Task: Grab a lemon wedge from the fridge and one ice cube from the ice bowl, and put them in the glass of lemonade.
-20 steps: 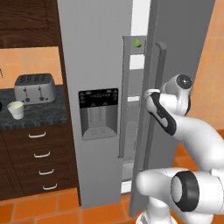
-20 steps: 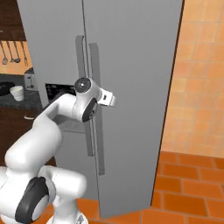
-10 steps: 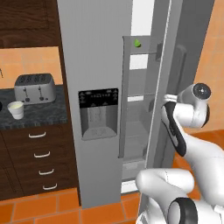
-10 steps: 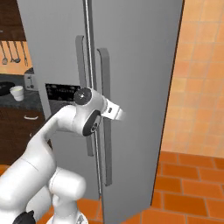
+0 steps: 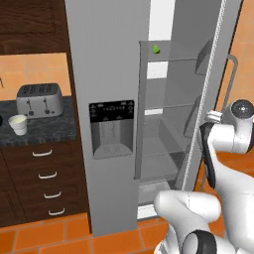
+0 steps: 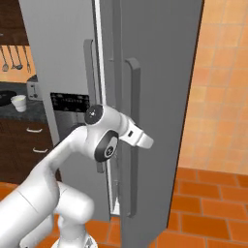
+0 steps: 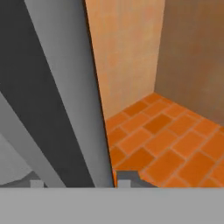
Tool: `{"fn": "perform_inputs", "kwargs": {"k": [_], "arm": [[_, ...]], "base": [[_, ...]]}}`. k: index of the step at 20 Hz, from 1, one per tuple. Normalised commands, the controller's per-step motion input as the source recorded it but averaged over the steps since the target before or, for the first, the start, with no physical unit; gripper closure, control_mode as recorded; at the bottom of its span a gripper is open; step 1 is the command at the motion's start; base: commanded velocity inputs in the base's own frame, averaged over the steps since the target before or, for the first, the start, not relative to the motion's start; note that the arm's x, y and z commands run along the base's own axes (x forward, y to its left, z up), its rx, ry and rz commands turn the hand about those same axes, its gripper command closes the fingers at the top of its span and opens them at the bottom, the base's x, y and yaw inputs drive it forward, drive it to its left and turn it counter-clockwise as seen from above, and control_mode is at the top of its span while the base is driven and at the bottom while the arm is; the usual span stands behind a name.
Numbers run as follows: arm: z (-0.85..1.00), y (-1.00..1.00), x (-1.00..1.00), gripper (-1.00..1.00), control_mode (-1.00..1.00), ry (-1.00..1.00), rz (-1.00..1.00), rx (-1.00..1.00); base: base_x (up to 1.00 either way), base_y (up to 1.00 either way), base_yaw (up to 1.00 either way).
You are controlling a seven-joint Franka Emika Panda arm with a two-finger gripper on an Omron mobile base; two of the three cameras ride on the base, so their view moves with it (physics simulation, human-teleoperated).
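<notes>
The fridge [image 5: 106, 74] stands with its right door [image 6: 160, 87] swung well open, showing bare shelves. The lemon wedge [image 5: 155, 48], tiny and yellow-green, lies on the top shelf. My gripper [image 6: 147, 141] is at the door's long vertical handle [image 6: 133, 111]; in the hand view my gripper [image 7: 81, 183] has the grey bar between its two fingertips. The glass of lemonade [image 5: 18, 124] stands on the dark counter left of the fridge, also visible as the glass of lemonade [image 6: 19, 102]. The black ice bowl [image 6: 5, 99] sits beside it at the frame's left edge.
A silver toaster [image 5: 38, 98] stands behind the cup on the counter [image 5: 44, 134], above dark wood drawers [image 5: 44, 183]. Orange floor tiles [image 7: 166, 140] and an orange wall lie past the open door. The door stands between my arm and the shelves.
The right fridge door has swung further open with my hand on its handle, uncovering the shelves. My arm has swept out to the right with it.
</notes>
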Motion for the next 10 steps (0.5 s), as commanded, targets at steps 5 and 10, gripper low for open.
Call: {"fn": "perform_inputs", "kwargs": {"k": [5, 10], "arm": [[0.56, -0.76, -0.49, -1.00, -1.00, -0.02, -0.19, 0.08], [0.96, -0.21, -0.57, -1.00, -1.00, -0.04, 0.00, 0.02]], "base": [[0.00, 0.00, 0.00], [0.00, 0.00, 0.00]]}}
